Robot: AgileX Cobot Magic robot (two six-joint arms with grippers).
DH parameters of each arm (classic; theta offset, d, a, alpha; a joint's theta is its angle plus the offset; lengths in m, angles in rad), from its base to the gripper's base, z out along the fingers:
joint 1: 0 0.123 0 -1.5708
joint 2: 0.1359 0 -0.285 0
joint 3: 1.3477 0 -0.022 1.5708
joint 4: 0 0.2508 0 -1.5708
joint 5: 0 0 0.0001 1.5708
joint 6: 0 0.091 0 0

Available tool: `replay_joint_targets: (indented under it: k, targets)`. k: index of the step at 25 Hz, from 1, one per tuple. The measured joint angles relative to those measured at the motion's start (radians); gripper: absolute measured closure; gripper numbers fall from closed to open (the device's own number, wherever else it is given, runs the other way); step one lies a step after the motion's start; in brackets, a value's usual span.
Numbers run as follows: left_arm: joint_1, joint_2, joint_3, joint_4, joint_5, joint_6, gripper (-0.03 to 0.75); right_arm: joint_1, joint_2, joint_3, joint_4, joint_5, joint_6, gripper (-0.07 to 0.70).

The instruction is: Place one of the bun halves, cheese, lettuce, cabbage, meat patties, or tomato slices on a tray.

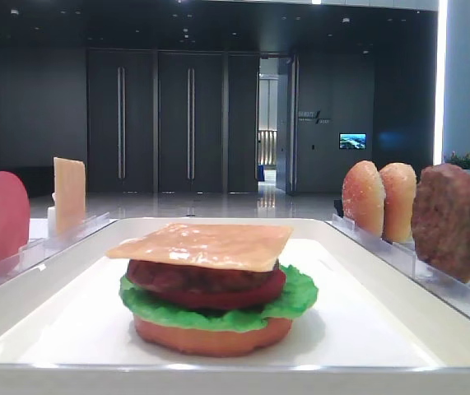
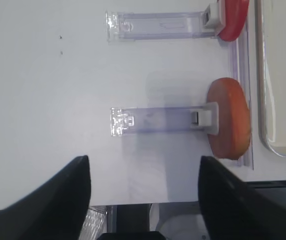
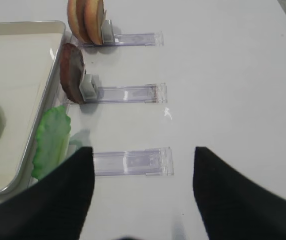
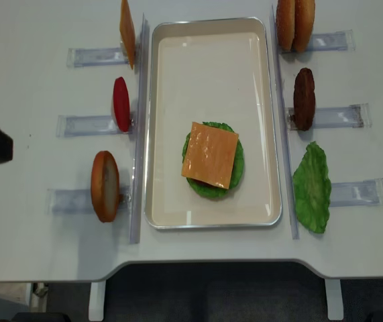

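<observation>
Left jaws (image 2: 144, 175): wide apart, empty, above the counter (image 2: 47, 100) well to the left of a bun half (image 2: 229, 117) standing in a clear rack (image 2: 155, 120).
Tray (image 4: 211, 67): cheese (image 4: 210, 154) tops the stack, over lettuce (image 4: 235, 176).
Right jaws (image 3: 144, 172): spread, empty, out to the right of the racks.

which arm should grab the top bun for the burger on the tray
Probably the left. The left gripper hangs open well to the left of the bun half in the left rack. The right gripper is open out to the right of the lettuce leaf, well short of the buns.
</observation>
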Motion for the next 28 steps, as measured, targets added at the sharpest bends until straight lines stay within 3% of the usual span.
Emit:
replay_joint_targets:
  k: [10,23,28]
  targets:
    - [0.002,-0.408,0.139,-0.115,0.012,0.008,0.202,0.000,0.000,0.000,0.000,0.000,0.000,0.216]
    - [0.002,-0.789,0.247,-0.055,0.021,0.012,0.202,0.000,0.000,0.000,0.000,0.000,0.000,0.216]
    - [0.002,-0.861,0.292,-0.046,0.021,0.012,0.202,0.000,0.000,0.000,0.000,0.000,0.000,0.216]
